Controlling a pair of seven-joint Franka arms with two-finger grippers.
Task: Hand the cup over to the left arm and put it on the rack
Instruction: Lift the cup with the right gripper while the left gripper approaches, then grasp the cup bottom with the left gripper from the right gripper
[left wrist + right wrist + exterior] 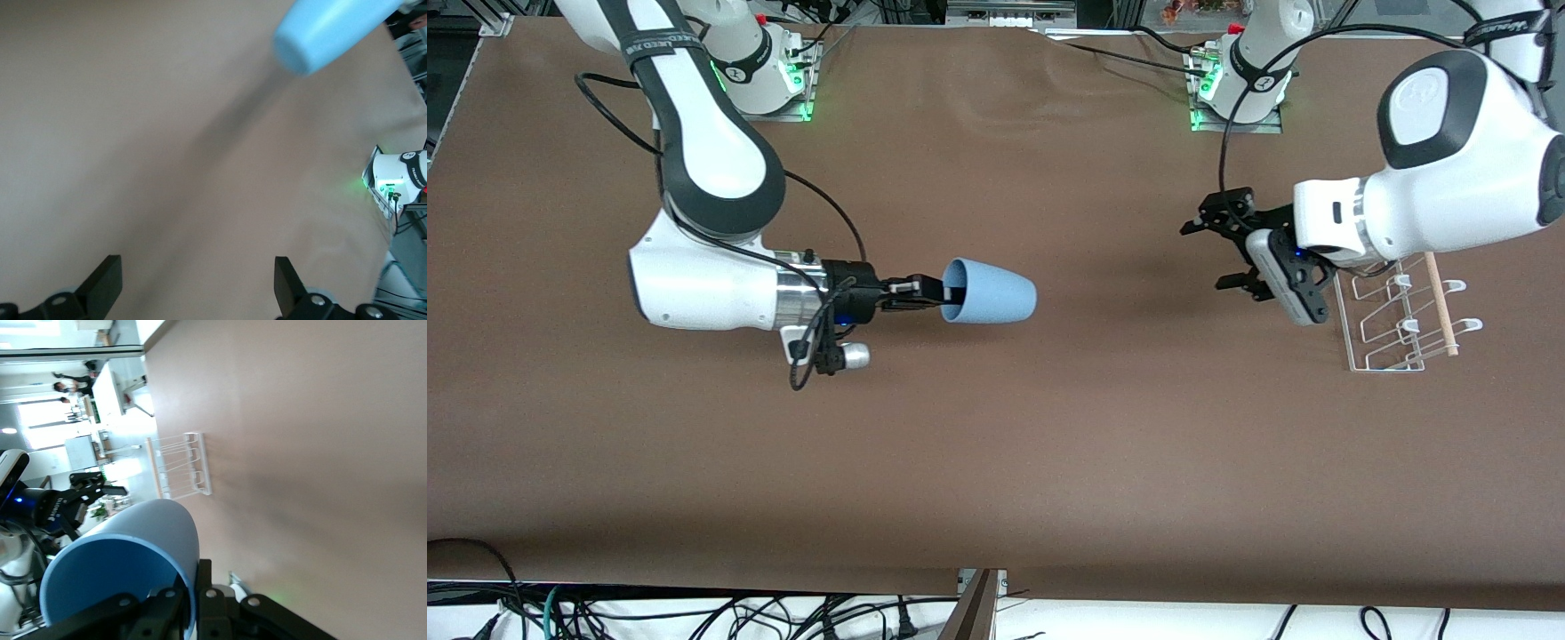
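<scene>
The light-blue cup hangs on its side over the middle of the table, its closed base pointing toward the left arm's end. My right gripper is shut on the cup's rim, one finger inside and one outside, as the right wrist view shows for the cup and gripper. My left gripper is open and empty beside the white wire rack, a gap apart from the cup. In the left wrist view the cup is well clear of the wide-apart left gripper.
The rack with its wooden dowel stands at the left arm's end of the table, partly under the left wrist. It also shows in the right wrist view as the rack. Brown table surface spreads between the grippers.
</scene>
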